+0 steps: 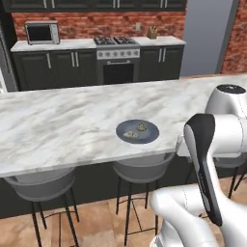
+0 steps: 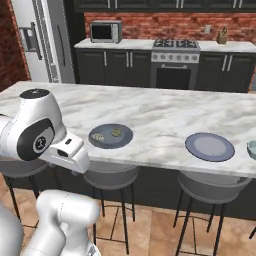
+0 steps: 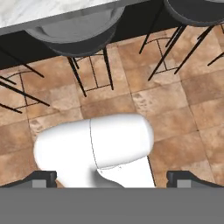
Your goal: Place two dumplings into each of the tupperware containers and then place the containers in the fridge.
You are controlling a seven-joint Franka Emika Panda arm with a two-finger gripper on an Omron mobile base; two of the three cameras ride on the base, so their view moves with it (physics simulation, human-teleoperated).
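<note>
Two dumplings (image 1: 130, 134) (image 1: 142, 127) lie on a round dark blue-grey plate (image 1: 149, 136) near the front edge of the marble island; the right base view shows these dumplings (image 2: 99, 137) (image 2: 116, 132) on that plate (image 2: 110, 143) too. A pale teal tupperware container (image 2: 252, 149) peeks in at the right edge of the counter. The fridge (image 2: 42, 40) stands at the back left, door shut. In the hand view my gripper (image 3: 111, 178) is open, its fingertips (image 3: 43, 177) wide apart, pointing down at the tiled floor below the counter and holding nothing.
A second round plate (image 2: 210, 146), empty, sits to the right of the first. Grey stools (image 1: 140, 169) (image 2: 210, 187) stand under the island's front edge. A stove (image 1: 116, 58) and a microwave (image 1: 42, 33) line the back wall.
</note>
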